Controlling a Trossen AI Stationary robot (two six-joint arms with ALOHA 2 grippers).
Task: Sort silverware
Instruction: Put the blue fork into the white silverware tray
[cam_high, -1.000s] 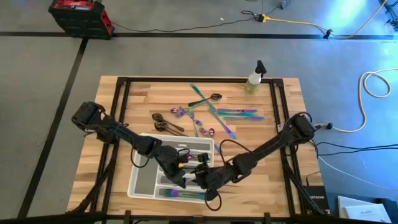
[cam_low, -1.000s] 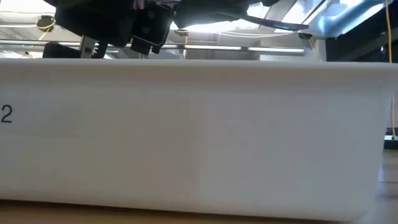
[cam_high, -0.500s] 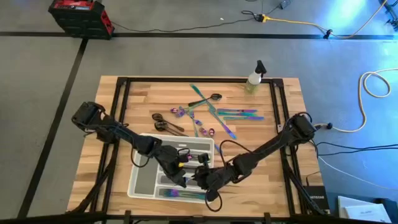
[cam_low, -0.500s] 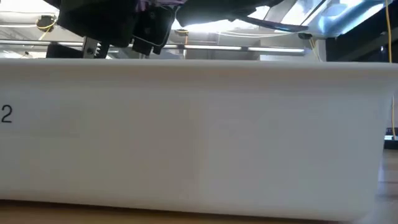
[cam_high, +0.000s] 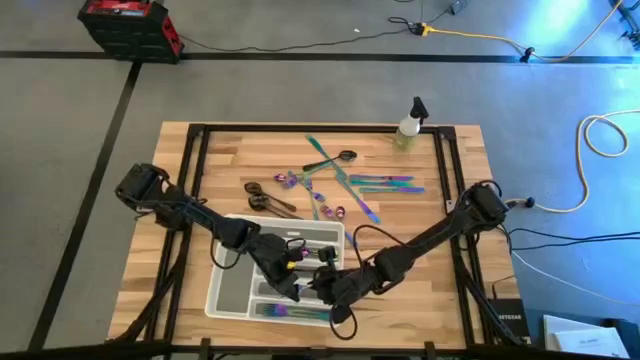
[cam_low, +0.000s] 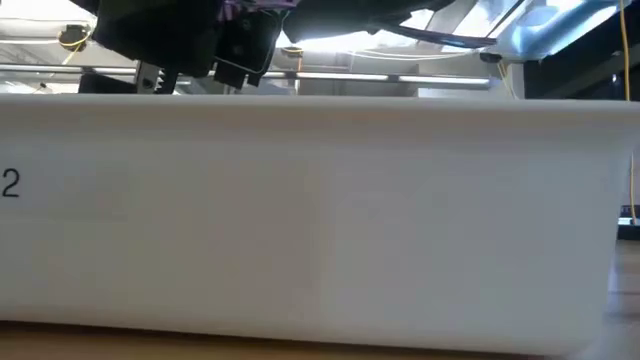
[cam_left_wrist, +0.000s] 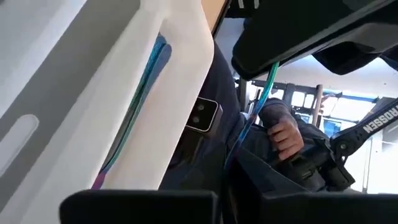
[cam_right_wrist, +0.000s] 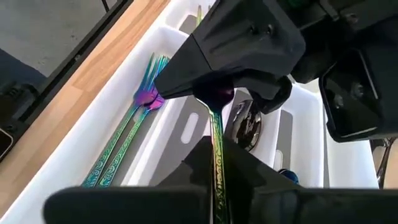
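Note:
Both grippers meet over the white compartment tray (cam_high: 225, 290) near the table's front edge. My right gripper (cam_high: 322, 285) is shut on an iridescent green-purple utensil (cam_right_wrist: 216, 134). My left gripper (cam_high: 290, 280) closes over that utensil's purple head. Iridescent forks (cam_right_wrist: 124, 149) lie flat in the tray's nearest long compartment. A dark spoon (cam_right_wrist: 245, 127) lies in a compartment farther in. More silverware (cam_high: 345, 185) lies loose on the wood beyond the tray. In the low view the tray's wall (cam_low: 320, 200) hides everything in the tray. My left gripper has the utensil's purple head (cam_right_wrist: 217, 98) between its two fingers (cam_right_wrist: 186, 81); they reach it from the table's left side. The dark fingers hide the contact itself. My right gripper pinches the utensil's slim handle (cam_right_wrist: 216, 144) between its two fingers, which lie along it. The utensil hangs clear above the tray's compartments.
A small spray bottle (cam_high: 410, 125) stands at the table's far edge, right of centre. Bare wood lies left and right of the tray. In the left wrist view a person's hand (cam_left_wrist: 286, 134) shows in the room beyond the table.

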